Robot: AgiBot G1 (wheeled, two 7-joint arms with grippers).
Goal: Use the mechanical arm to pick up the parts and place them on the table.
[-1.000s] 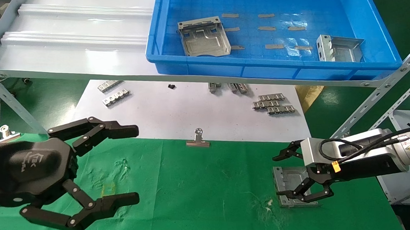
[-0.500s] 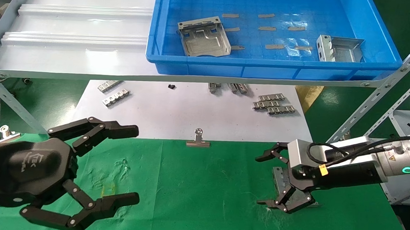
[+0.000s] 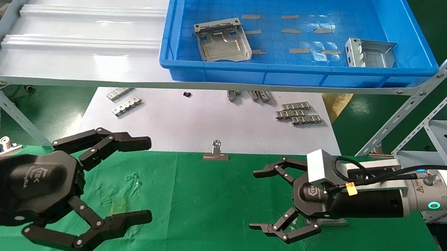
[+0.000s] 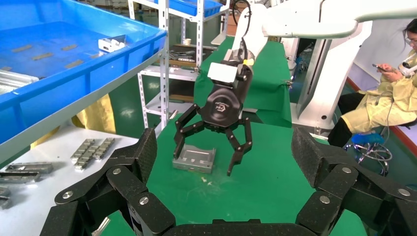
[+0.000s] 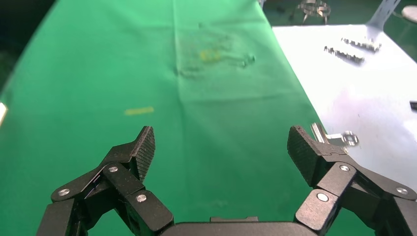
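One silver part [image 4: 194,158] lies flat on the green table [image 3: 204,201]. In the head view only a sliver of it [image 3: 331,222] shows behind my right arm. My right gripper [image 3: 257,199] is open and empty, just above the cloth, its fingers pointing left, away from that part; its own view [image 5: 221,147] shows only green cloth between the fingers. Two more parts [image 3: 222,39] [image 3: 370,53] lie in the blue bin [image 3: 295,70] on the shelf. My left gripper [image 3: 147,178] is open and empty at the near left.
A white sheet [image 3: 208,121] beyond the cloth holds toothed metal strips [image 3: 298,114] [image 3: 127,103] and a binder clip [image 3: 216,152] at its front edge. The pale ribbed shelf [image 3: 79,30] overhangs it. Slanted shelf braces [image 3: 411,116] stand at the right.
My right gripper has come off the part on the cloth, swung its fingers to the left and moved left with jaws wide. The part stays put. The left arm has not moved.
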